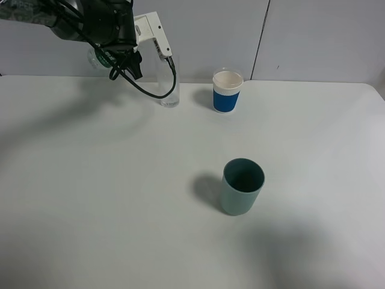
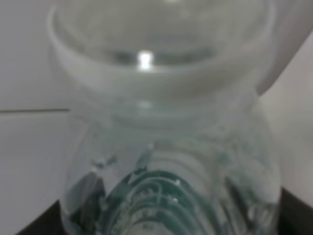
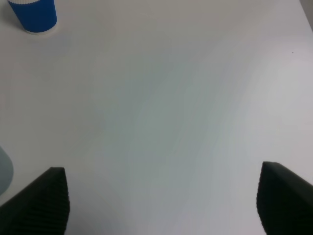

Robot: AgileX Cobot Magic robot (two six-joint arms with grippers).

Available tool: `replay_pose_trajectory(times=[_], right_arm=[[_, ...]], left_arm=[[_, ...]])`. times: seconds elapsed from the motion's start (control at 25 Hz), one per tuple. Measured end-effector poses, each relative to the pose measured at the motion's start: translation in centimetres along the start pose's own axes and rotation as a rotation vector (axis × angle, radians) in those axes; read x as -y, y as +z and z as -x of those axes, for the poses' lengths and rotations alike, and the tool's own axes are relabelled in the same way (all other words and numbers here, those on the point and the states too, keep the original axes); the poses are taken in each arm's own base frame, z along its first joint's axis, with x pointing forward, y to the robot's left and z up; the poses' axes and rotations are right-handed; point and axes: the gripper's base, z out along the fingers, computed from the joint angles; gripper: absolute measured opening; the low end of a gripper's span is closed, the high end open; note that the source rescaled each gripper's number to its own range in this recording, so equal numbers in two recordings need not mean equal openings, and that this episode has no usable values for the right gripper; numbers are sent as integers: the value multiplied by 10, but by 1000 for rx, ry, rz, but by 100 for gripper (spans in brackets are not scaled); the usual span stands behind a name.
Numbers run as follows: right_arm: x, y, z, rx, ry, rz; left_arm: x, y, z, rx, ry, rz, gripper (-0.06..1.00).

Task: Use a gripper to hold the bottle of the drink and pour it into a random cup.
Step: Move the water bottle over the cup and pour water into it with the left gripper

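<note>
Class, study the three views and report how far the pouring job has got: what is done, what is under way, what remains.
Done: the left gripper is shut on the bottle, raised beside the tall glass. In hand: the bottle hovers by the glass rim; no stream shows. Left: the pour itself; the glass looks empty, though clear liquid would be hard to see. The right gripper is open, idle.

Type of place: a robot test bench in a lab-like room.
Work surface: a plain white table [image 1: 90, 198] filled the view.
Backdrop: pale, blank wall panels [image 1: 313, 36] stood behind it, with a dark seam between them.
Equipment: a black robot arm [image 1: 102, 24] with looping cables [image 1: 147, 95] hung over the table's far side.
Props: a glass [image 1: 169, 90], a paper cup [image 1: 227, 91] and a plastic cup [image 1: 242, 186] stood apart on the table.
</note>
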Motion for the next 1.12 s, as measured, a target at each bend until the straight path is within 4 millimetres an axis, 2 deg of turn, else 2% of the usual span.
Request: replay_pose_trajectory(times=[1.12], right_arm=[[0, 0, 0, 0, 0, -1]], left_arm=[[-1, -1, 12, 133, 76, 20, 3]])
